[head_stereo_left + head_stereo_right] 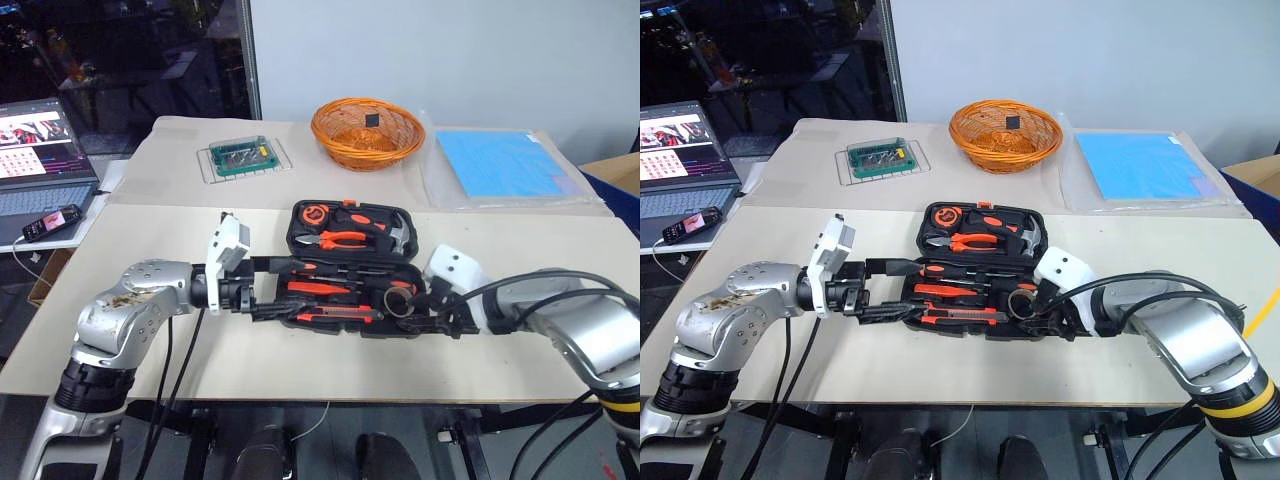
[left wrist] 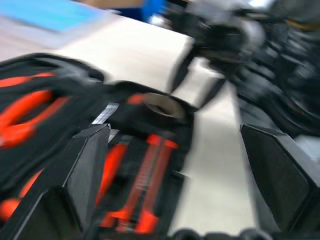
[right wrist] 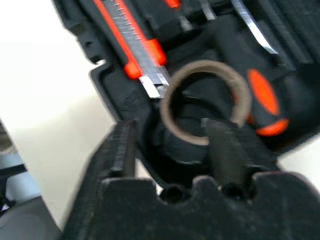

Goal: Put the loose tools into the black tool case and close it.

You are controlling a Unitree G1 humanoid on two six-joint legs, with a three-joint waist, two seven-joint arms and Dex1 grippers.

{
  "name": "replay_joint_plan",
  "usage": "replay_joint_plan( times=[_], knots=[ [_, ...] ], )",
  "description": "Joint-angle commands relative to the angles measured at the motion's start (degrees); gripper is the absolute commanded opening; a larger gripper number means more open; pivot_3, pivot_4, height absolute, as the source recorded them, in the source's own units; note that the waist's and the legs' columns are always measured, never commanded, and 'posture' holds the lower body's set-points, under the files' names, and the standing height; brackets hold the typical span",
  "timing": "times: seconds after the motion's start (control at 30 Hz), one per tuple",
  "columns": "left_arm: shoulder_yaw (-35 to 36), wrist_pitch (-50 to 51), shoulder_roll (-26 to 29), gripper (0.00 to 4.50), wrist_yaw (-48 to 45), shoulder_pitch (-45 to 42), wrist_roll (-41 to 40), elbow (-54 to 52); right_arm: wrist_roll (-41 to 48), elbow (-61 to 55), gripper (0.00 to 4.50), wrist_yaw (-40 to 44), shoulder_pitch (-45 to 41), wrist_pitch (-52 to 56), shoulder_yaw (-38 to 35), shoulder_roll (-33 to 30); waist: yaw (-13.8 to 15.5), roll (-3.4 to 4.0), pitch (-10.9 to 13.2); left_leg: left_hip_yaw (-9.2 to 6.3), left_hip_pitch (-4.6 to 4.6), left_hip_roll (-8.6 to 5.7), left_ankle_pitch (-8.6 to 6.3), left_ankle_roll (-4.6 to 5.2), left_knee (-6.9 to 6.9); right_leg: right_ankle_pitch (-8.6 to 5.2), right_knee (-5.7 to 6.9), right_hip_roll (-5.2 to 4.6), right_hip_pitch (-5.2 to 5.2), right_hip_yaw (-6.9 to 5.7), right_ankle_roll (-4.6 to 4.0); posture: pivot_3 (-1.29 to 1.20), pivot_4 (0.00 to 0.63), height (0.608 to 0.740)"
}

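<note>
I see my left gripper spread wide at the black tool case, lying open, tools seated; my right gripper parts around the beige tape roll.

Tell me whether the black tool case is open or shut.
Open. The black tool case lies spread flat on the table, both halves facing up, with pliers and screwdrivers visible inside.
</note>
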Motion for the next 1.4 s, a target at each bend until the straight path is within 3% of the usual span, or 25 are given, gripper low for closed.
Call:
replay_joint_plan(
  times=[0.03, 0.2, 0.3, 0.4, 0.77, 1.23, 1.4],
  knots=[
    [-0.8, -3.2, 1.2, 4.50, -2.6, 0.1, 1.6, -1.8, -1.8, 0.1, 1.86, -0.9, -1.7, -1.9, 1.3, 0.1, 0.0, 0.00, 0.0, 0.00, 0.00, 0.00, -0.01, -0.01, 0.00, 0.01, -0.02, 0.00, 0.00, 0.00, -0.01, 0.00, 0.150, 0.740],
    [-0.8, -3.8, 0.9, 4.50, -2.4, 0.2, 2.2, -1.6, -2.7, 1.5, 1.86, -1.1, -3.1, -3.0, 3.4, 1.3, 0.4, -0.01, 0.0, -0.01, 0.00, 0.00, 0.00, 0.01, 0.01, 0.01, -0.02, 0.00, 0.00, -0.01, 0.00, 0.00, 0.150, 0.740],
    [-0.7, -3.8, 0.6, 4.50, -1.8, 0.3, 2.1, -2.1, -4.2, 2.9, 1.11, -0.8, -4.1, -4.7, 5.6, 1.2, 0.3, -0.01, 0.0, 0.00, -0.01, 0.00, 0.03, 0.05, 0.00, 0.01, -0.02, 0.00, 0.00, -0.01, 0.01, 0.00, 0.150, 0.740],
    [-0.5, -3.5, 0.3, 4.50, -1.2, 0.4, 1.9, -2.3, -4.4, 3.5, 0.05, -0.2, -4.7, -5.1, 6.0, 1.3, 0.4, -0.01, 0.0, 0.00, -0.01, -0.01, 0.03, 0.06, 0.01, 0.01, -0.02, 0.00, 0.00, -0.01, 0.02, 0.00, 0.150, 0.740],
    [-0.6, -2.5, -1.0, 4.50, 1.7, 3.1, 0.7, -5.7, -0.9, -2.0, 0.05, 5.2, -4.1, 0.9, 6.4, -6.3, 0.4, -0.01, 0.0, -0.01, -0.01, 0.01, 0.03, 0.07, 0.00, 0.00, -0.02, 0.00, 0.01, -0.01, 0.03, 0.00, 0.150, 0.740],
    [1.0, -2.5, -0.7, 4.50, 3.1, 6.6, 0.0, -7.7, -3.3, 6.2, 0.05, 9.9, -6.0, -3.5, 11.8, -5.2, 0.6, -0.01, 0.0, -0.04, 0.02, 0.00, 0.00, 0.01, 0.02, 0.00, -0.10, 0.00, -0.03, -0.04, 0.03, 0.00, 0.150, 0.740],
    [1.4, -0.3, -1.6, 4.50, 5.8, 6.6, -1.4, -7.8, -0.3, 4.5, 1.62, 11.8, -5.8, -2.2, 8.5, -5.0, 0.6, -0.01, 0.0, -0.07, 0.01, 0.00, 0.01, 0.03, 0.01, 0.00, -0.10, 0.00, 0.01, -0.05, 0.03, 0.00, 0.150, 0.740]
  ],
)
